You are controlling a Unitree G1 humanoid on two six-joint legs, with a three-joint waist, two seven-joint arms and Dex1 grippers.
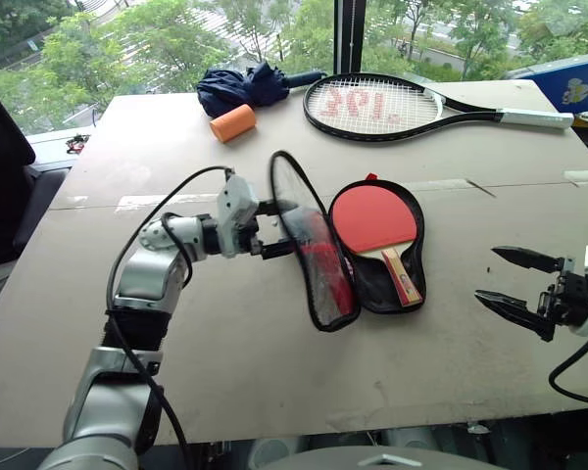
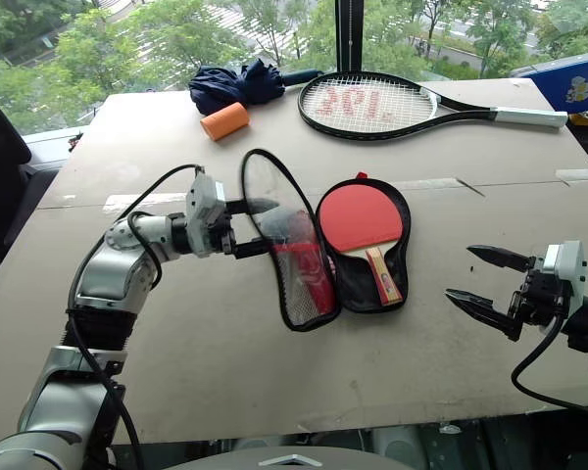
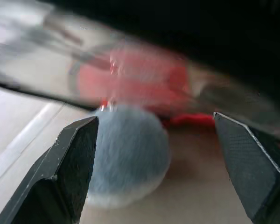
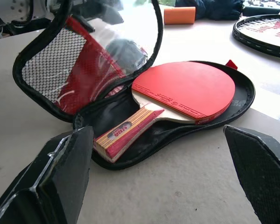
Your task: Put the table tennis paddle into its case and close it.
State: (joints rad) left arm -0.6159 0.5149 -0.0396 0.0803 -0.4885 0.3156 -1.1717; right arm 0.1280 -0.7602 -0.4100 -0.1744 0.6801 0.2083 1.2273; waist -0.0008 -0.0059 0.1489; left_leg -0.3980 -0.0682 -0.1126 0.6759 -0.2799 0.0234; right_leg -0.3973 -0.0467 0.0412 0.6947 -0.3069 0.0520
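The small table tennis paddle (image 1: 376, 221), with its round red rubber face and short wooden handle striped red and dark, lay face up inside the black fabric half of the flat paddle-shaped case (image 1: 409, 245), which rested open on the pale board tabletop (image 1: 274, 362). The case's other half, a clear plastic lid (image 1: 309, 245) with a black zip rim, black mesh pocket and red panel, stood raised on edge along the paddle's left side, tilted away from it. The left gripper (image 1: 277, 228) pointed rightwards at that lid with its two black fingers spread apart, their tips at the outer face of the plastic; whether they actually touched it could not be made out. The right gripper (image 1: 508, 279) hung over the table well to the right of the case, its fingers likewise spread wide with nothing between them. Farther back on the table lay a large black-framed strung tennis racket (image 1: 392, 106) with a white grip, an orange cylinder (image 1: 234, 123) and, just behind it, a bundled dark blue folding umbrella (image 1: 243, 86). A blue box (image 1: 568, 80) sat at the far right corner.
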